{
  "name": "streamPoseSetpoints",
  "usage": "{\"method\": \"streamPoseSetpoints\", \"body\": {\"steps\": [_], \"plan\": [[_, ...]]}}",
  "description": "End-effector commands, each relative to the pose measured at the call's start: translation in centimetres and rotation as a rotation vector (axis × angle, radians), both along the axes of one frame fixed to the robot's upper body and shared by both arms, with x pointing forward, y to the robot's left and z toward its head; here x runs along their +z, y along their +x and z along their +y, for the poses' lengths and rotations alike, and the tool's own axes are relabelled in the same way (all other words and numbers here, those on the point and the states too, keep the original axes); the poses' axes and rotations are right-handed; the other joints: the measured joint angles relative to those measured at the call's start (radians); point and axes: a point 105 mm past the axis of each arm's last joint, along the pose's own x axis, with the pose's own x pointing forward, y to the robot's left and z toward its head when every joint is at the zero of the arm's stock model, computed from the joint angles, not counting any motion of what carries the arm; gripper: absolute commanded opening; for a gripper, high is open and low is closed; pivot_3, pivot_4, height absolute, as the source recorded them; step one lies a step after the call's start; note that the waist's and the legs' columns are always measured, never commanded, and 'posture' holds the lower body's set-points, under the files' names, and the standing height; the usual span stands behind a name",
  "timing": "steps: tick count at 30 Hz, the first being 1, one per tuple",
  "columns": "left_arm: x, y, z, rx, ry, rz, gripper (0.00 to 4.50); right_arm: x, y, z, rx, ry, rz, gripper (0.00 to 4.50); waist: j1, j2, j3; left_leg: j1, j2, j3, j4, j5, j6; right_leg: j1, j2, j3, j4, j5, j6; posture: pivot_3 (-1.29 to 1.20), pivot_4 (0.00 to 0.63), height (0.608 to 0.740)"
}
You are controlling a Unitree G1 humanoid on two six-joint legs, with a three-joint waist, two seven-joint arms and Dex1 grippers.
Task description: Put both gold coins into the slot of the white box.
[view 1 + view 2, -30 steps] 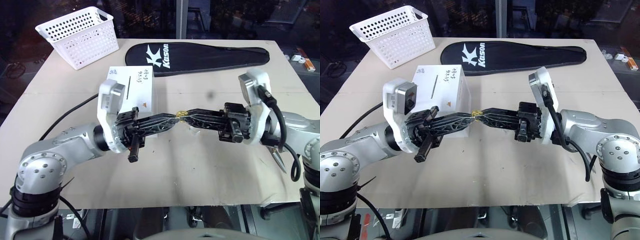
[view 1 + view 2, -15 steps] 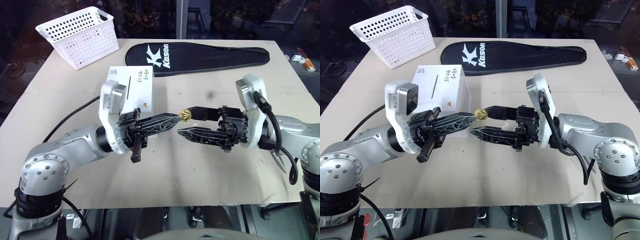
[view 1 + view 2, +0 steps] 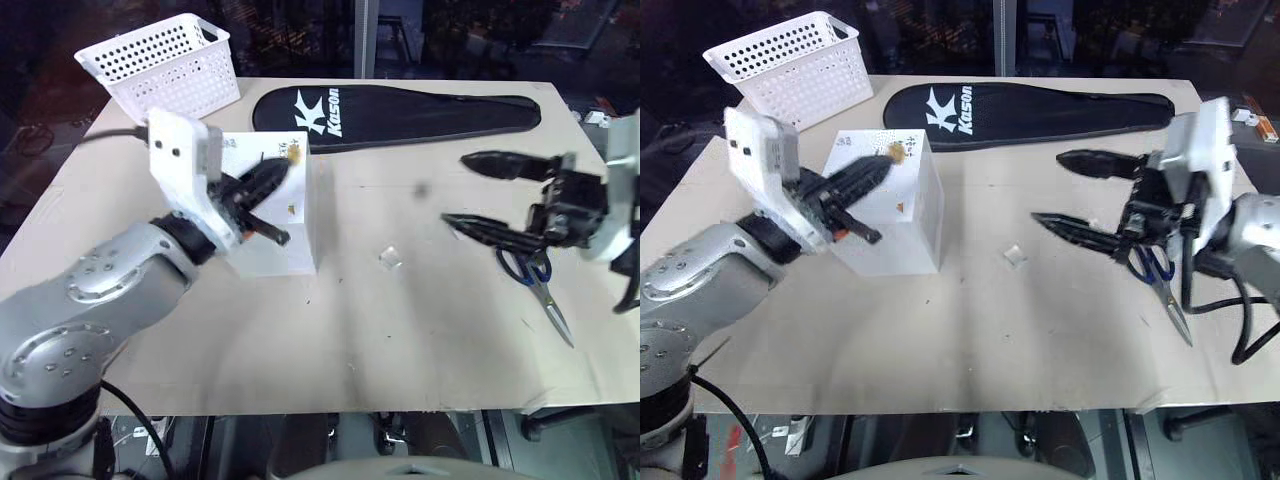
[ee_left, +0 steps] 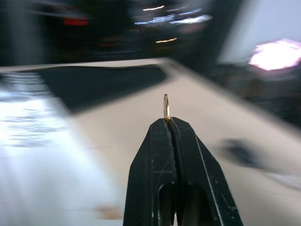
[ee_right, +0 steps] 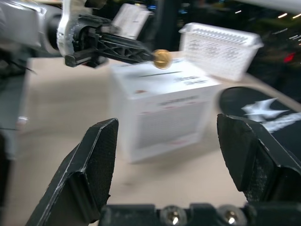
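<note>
Over the white box [image 3: 902, 215], I have a gold coin [image 5: 162, 59] pinched edge-on at the tips of my left gripper [image 3: 285, 166].

That coin hangs above the box top, near its slot [image 5: 162, 73]. My right gripper [image 3: 1075, 190] stands wide and empty, well apart across the table [image 3: 330, 330], above the scissors [image 3: 540, 290]. A small clear case [image 3: 1015, 256] lies between box and scissors. Behind sit a white basket [image 3: 165, 65] and a black racket cover [image 3: 400, 105].
</note>
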Motion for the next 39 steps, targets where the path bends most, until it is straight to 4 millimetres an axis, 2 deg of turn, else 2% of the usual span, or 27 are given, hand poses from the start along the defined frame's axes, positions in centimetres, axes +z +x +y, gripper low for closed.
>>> {"method": "streamPoseSetpoints", "body": {"steps": [1, 3, 7, 18, 39], "plan": [[0.6, 0.3, 1.3, 0.181, 0.044, 0.023, 0.00, 1.1, -0.1, -0.8, 0.014, -0.039, -0.088, 3.60, 0.000, 0.000, 0.000, 0.000, 0.000, 0.000, 0.000, 0.000, 0.000, 0.000, 0.000, 0.000, 0.000, 0.000, 0.000, 0.00, 0.150, 0.738], [0.3, 0.5, 2.2, 0.268, 0.077, 0.068, 0.00, 1.4, -0.1, -1.1, 0.025, -0.045, -0.096, 3.60, 0.000, 0.000, 0.000, 0.000, 0.000, 0.000, 0.000, 0.000, 0.000, 0.000, 0.000, 0.000, 0.000, 0.000, 0.000, 0.00, 0.150, 0.738], [-0.3, 0.8, 2.7, 0.314, 0.091, 0.177, 0.00, 1.9, -0.4, -1.2, 0.073, -0.053, -0.122, 3.60, 0.002, -0.001, 0.001, 0.000, 0.000, 0.000, 0.000, 0.000, -0.001, 0.000, 0.000, 0.000, 0.000, 0.000, 0.000, 0.00, 0.150, 0.738], [-0.1, 2.0, 2.8, 0.379, 0.100, 0.302, 0.00, 1.8, -0.7, -1.4, 0.114, -0.057, -0.122, 3.60, 0.018, -0.002, 0.001, 0.000, 0.000, 0.000, 0.001, 0.001, -0.001, 0.000, -0.001, 0.000, 0.000, 0.000, 0.000, 0.00, 0.150, 0.738], [-0.8, 2.7, 1.0, 0.305, 0.064, 0.373, 0.00, 1.8, -1.1, -1.4, 0.114, -0.080, -0.102, 3.60, 0.020, -0.002, 0.001, 0.000, -0.001, 0.000, 0.003, 0.001, -0.001, 0.001, -0.001, 0.000, 0.001, 0.000, 0.000, 0.00, 0.150, 0.738]]}}
